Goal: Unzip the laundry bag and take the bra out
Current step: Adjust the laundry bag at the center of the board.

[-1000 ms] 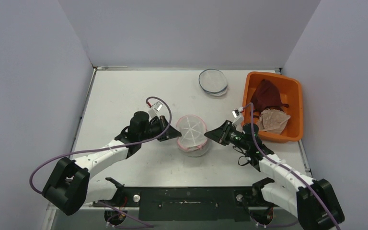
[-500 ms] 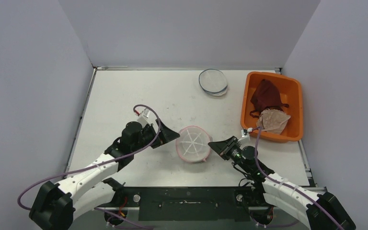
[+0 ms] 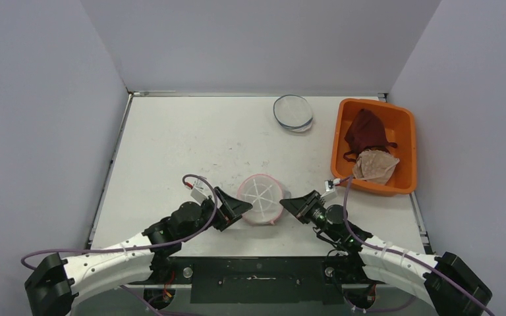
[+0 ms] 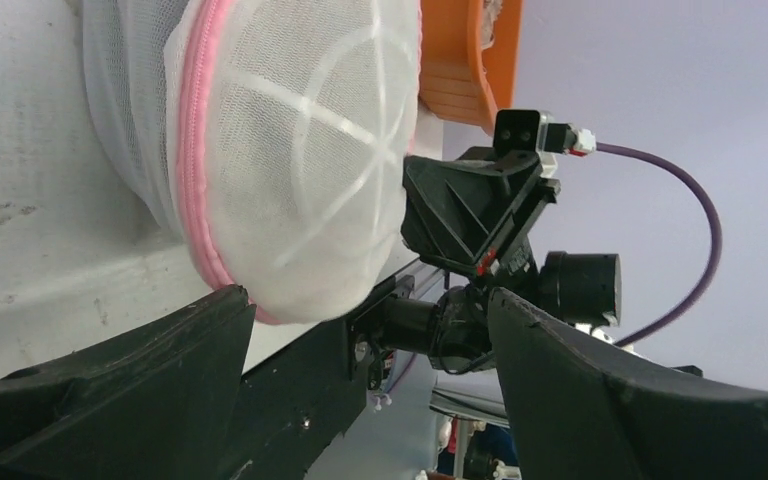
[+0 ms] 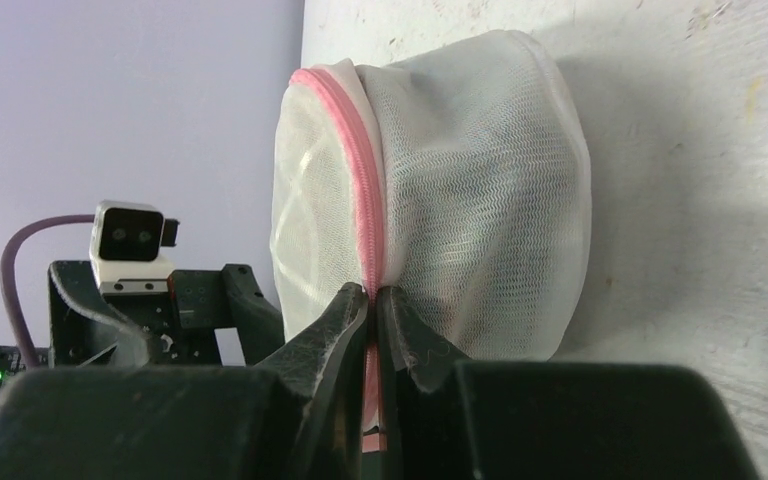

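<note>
Near the front edge of the table (image 3: 171,145), between the two arms, stands one round white mesh laundry bag (image 3: 260,197), domed, with a pink zipper (image 5: 345,150) running round its rim. The zipper looks closed along the stretch in view. What lies inside cannot be made out through the mesh; the right wrist view gives only a faint darker shade.

Left gripper (image 3: 239,210): just left of the bag, fingers spread wide, nothing held. From the left wrist, the bag (image 4: 290,150) fills the gap ahead of the open fingers; one fingertip sits close to the zipper band (image 4: 192,150); contact cannot be judged.

Right gripper (image 3: 284,203): at the bag's right side, fingers pinched together on the pink zipper. In the right wrist view the tips (image 5: 373,295) meet on the pink band at the bag's (image 5: 460,200) near side, and a strip of pink shows between the fingers below.

Far right of the bag: one orange bin (image 3: 375,186). Contents, two pieces: one maroon garment (image 3: 365,130) in the far half, one pale garment (image 3: 375,166) in the near half, touching the maroon one.

Beyond the bag, near the back wall: one flat round mesh disc (image 3: 293,112) with a dark rim, lying on the table, well apart from the bag and just left of the bin.

Tally: two arms, two grippers, one standing bag, one flat disc, one bin, two garments.
</note>
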Tool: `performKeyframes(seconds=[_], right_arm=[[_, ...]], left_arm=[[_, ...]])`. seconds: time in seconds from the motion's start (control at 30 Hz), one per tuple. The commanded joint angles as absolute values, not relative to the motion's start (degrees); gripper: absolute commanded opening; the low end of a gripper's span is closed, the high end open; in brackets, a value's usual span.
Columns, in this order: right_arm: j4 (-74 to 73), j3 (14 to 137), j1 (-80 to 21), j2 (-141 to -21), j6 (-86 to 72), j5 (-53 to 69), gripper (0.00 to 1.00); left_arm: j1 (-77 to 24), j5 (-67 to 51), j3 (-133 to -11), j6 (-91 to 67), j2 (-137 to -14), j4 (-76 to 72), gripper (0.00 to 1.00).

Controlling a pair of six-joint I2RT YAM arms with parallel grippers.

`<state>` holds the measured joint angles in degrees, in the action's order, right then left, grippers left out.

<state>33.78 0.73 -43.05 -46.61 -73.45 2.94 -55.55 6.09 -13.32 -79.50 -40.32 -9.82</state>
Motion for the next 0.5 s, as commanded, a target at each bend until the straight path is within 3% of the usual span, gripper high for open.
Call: performKeyframes(seconds=[0.0, 0.17, 0.47], right_arm=[[36.7, 3.2, -46.6, -47.4, -73.9, -2.3, 0.05], [35.6, 2.8, -49.6, -46.8, -74.3, -5.4, 0.05], [34.2, 2.0, -50.8, -45.3, -74.1, -7.1, 0.05]], left_arm=[[-57.4, 11.0, -14.9, -82.8, -46.8, -19.0, 0.83], [-59.6, 11.3, -14.0, -84.4, -50.6, -23.0, 0.77], [-64.2, 15.1, -11.7, -85.2, -39.5, -10.2, 0.84]])
